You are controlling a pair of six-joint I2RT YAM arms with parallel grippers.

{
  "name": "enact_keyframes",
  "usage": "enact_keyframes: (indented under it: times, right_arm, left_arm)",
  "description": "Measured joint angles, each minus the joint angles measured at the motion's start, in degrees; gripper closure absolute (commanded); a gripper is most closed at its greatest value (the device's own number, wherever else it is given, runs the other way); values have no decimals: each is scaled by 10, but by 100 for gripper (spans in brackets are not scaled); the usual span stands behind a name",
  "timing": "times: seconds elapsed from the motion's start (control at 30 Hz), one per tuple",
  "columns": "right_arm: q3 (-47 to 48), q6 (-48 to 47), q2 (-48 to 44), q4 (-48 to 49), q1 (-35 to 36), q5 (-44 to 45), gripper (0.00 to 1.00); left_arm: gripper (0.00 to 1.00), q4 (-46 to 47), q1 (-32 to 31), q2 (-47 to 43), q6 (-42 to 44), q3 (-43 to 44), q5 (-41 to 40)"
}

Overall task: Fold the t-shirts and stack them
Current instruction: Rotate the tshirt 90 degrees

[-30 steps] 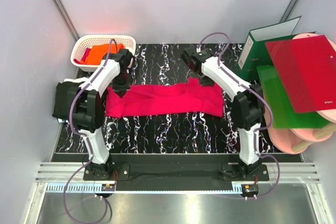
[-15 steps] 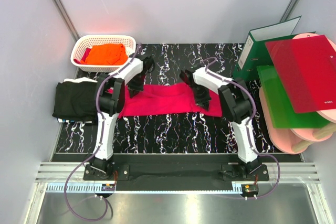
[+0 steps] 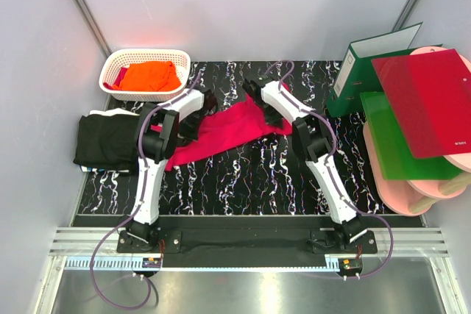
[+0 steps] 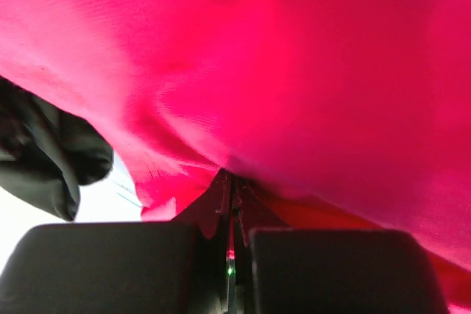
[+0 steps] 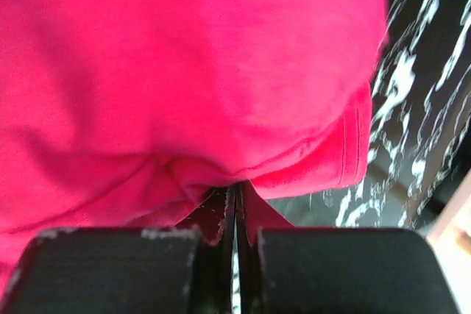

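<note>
The crimson-pink t-shirt (image 3: 234, 129) lies bunched in a slanted band across the middle of the table, its ends drawn up. My left gripper (image 3: 193, 124) is shut on its left part, and the pink cloth (image 4: 294, 71) fills the left wrist view above the closed jaws (image 4: 232, 185). My right gripper (image 3: 274, 117) is shut on the right part, with a hemmed edge (image 5: 346, 159) hanging over the jaws (image 5: 237, 193). An orange t-shirt (image 3: 149, 76) sits in the basket. A black t-shirt (image 3: 107, 140) lies folded at the table's left edge (image 4: 44, 156).
The white lattice basket (image 3: 118, 59) stands at the back left. On the right stand a green binder (image 3: 360, 71), a red plastic folder (image 3: 427, 101), a green folder (image 3: 390, 145) and pink discs (image 3: 419, 193). The black marbled tabletop (image 3: 250, 182) shows in front of the shirt.
Both grippers closed on the pink t-shirt's ends and moved inward toward the table's middle. The shirt went from a flat long strip to a shorter, gathered, slanted shape.
</note>
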Motion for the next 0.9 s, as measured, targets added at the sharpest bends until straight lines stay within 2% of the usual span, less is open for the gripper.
enact_keyframes:
  times: [0.17, 0.3, 0.43, 0.53, 0.7, 0.73, 0.8, 0.83, 0.87, 0.9]
  right_arm:
    - [128, -25, 68, -1, -11, 36, 100]
    - [204, -57, 109, 22, -17, 63, 100]
    - [201, -89, 110, 94, -20, 76, 100]
    - [194, -115, 110, 155, -21, 88, 96]
    - [198, -138, 104, 221, -21, 97, 91]
    - [195, -140, 97, 228, -21, 97, 91]
    - [169, -142, 68, 239, -21, 97, 92]
    - [145, -141, 44, 243, -21, 93, 92]
    - [121, -139, 17, 243, -21, 87, 95]
    - [93, -137, -12, 246, -21, 81, 97]
  left_arm:
    - [100, -7, -34, -27, -10, -46, 58]
    - [100, -16, -95, -31, -18, -47, 115]
    - [100, -20, -154, -31, -31, -36, 171]
    - [99, -14, -179, -36, -43, -25, 191]
    - [87, -8, -170, -78, -57, -12, 184]
    - [77, -6, -164, -94, -59, -12, 179]
    - [71, -5, -148, -130, -61, -11, 165]
    - [43, -4, -138, -150, -62, -11, 159]
    - [26, -4, -126, -169, -61, -11, 154]
    - [15, -3, -114, -187, -57, -11, 150]
